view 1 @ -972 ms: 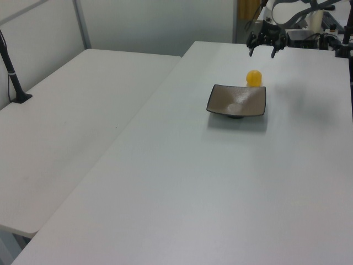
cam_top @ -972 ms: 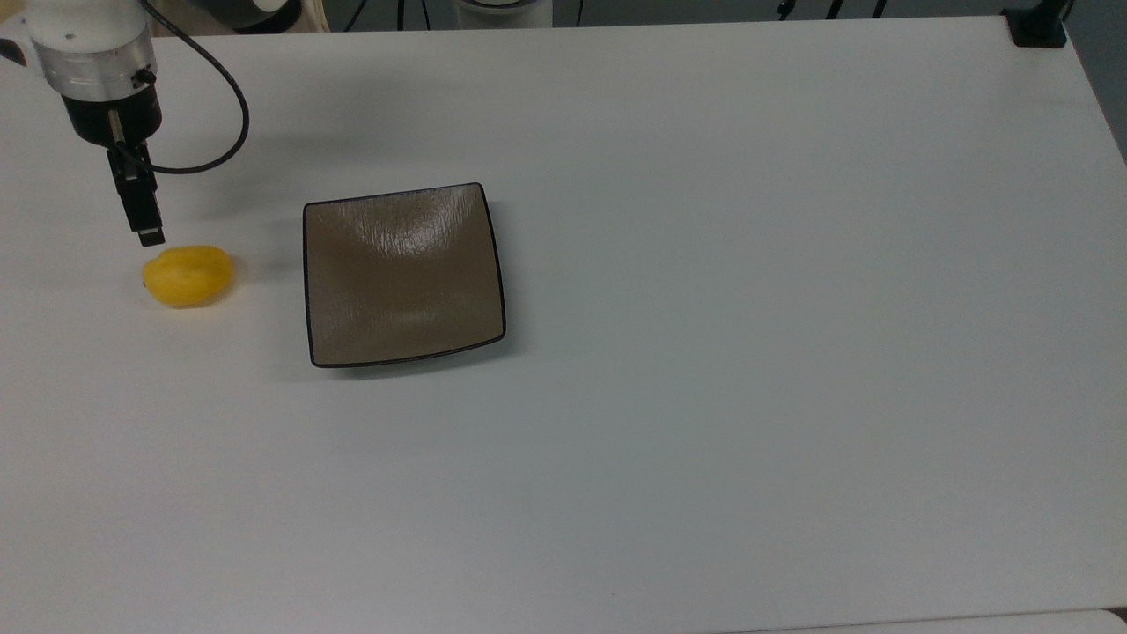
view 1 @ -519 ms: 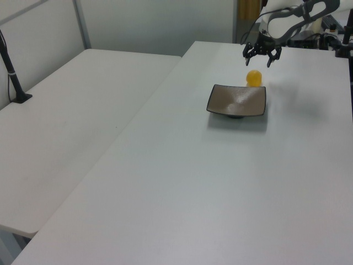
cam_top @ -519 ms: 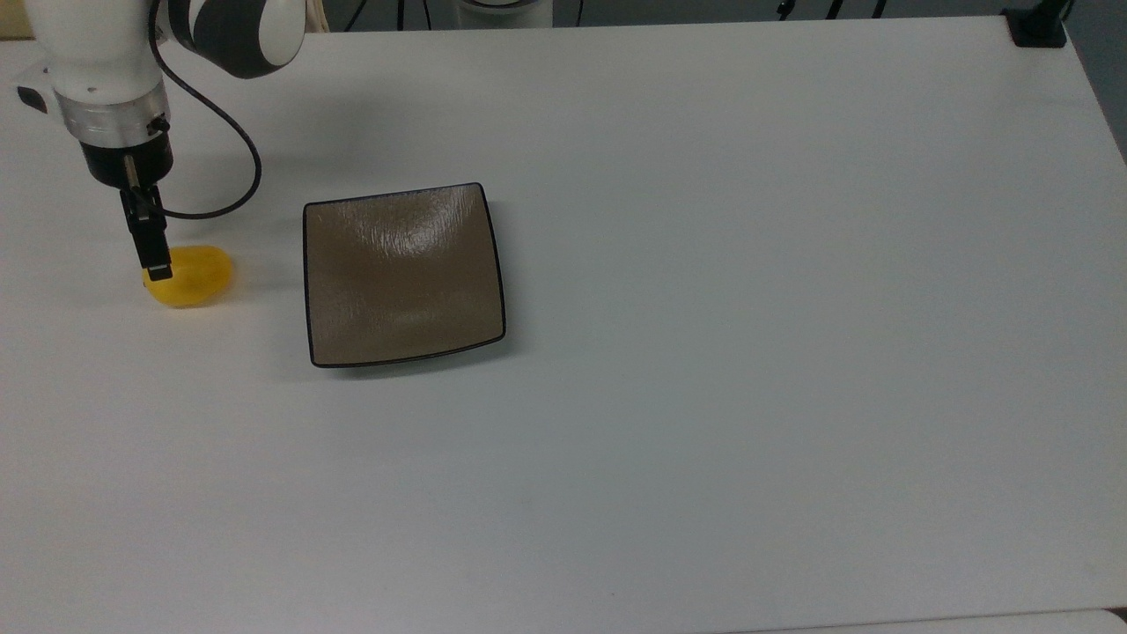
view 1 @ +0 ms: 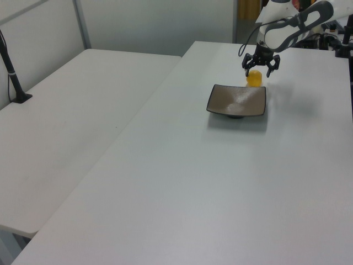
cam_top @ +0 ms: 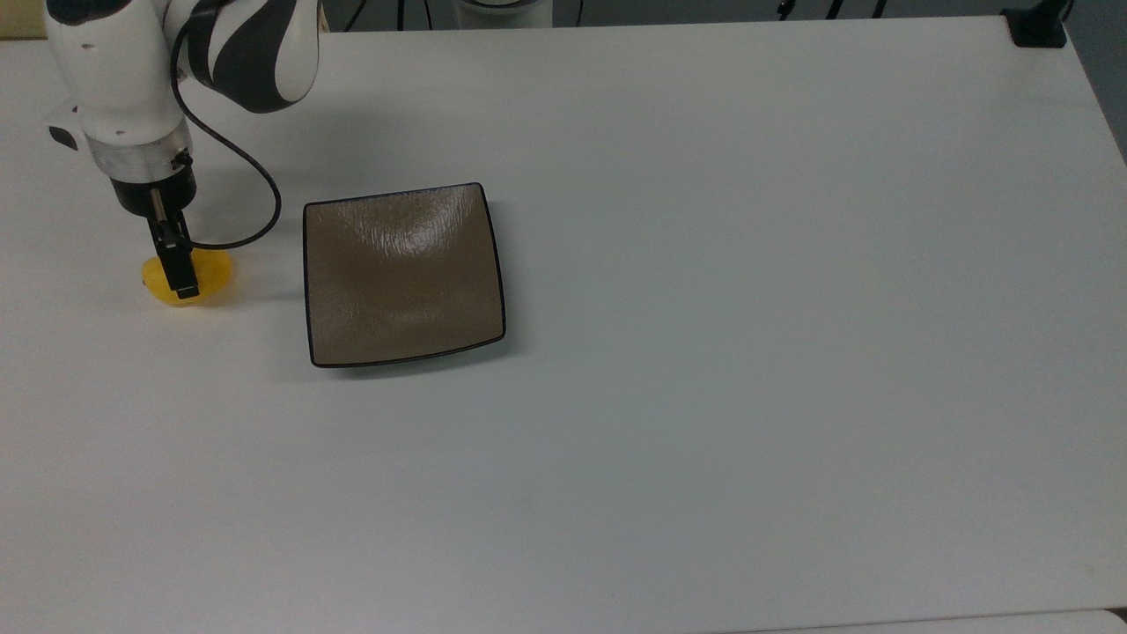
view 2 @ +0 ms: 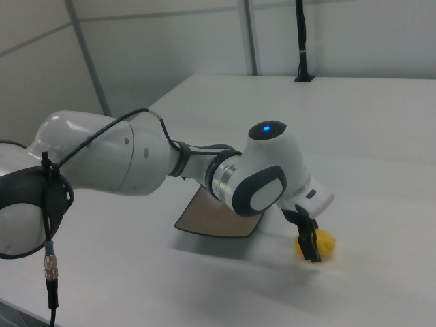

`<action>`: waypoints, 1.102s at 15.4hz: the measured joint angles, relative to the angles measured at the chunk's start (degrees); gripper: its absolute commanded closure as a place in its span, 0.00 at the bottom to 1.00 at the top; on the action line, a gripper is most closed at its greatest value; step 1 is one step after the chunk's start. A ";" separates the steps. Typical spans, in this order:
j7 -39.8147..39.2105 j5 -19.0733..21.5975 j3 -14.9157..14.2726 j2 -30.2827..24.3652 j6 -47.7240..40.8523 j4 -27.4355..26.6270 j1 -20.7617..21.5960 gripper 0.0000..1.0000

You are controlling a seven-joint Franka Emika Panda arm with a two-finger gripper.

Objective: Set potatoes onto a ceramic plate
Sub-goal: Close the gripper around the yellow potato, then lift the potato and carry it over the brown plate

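Observation:
The yellow potato [cam_top: 209, 271] lies on the white table at the top view's left, a short way left of the plate. The ceramic plate [cam_top: 403, 275] is square, glossy brown with a black rim, and has nothing on it. My gripper [cam_top: 176, 262] hangs straight over the potato, open. In the left view my gripper [view 1: 257, 70] has a finger on each side of the potato [view 1: 253, 80], whose top sits between them. In the right view one finger [view 2: 308, 242] crosses in front of the potato [view 2: 327, 245], and the plate [view 2: 216, 218] lies behind the arm.
A black cable [cam_top: 251, 189] loops from my wrist down toward the potato. A second white table [view 1: 66, 127] stands beside this one in the left view, with a black post [view 1: 12, 77] clamped to its edge. A black clamp [cam_top: 1039, 26] sits at the table's far right corner.
My gripper has come down and shifted a little toward the top view's right, from beside and above the potato to directly over it, fingers straddling it. The potato and plate have not moved.

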 measured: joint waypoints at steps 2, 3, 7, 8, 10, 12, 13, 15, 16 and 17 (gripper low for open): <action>0.00 -0.28 0.09 0.73 0.05 0.38 0.04 0.43; 0.00 -0.43 0.12 0.97 0.05 0.68 0.05 0.54; 0.00 -0.44 0.13 1.07 0.05 1.45 0.05 0.58; 0.00 -0.44 0.12 1.08 0.05 1.52 0.03 0.58; 0.00 -0.44 0.12 1.08 0.05 2.05 -0.05 0.58; 0.03 -0.44 0.11 1.05 0.05 3.25 -0.18 0.58; 0.06 -0.44 0.10 1.02 0.05 3.92 -0.23 0.58; 0.13 -0.41 0.09 0.89 0.05 5.34 -0.28 0.58; 0.26 -0.40 0.09 0.71 0.05 5.84 -0.27 0.58; 0.67 -0.39 0.09 0.52 0.05 6.14 -0.26 0.58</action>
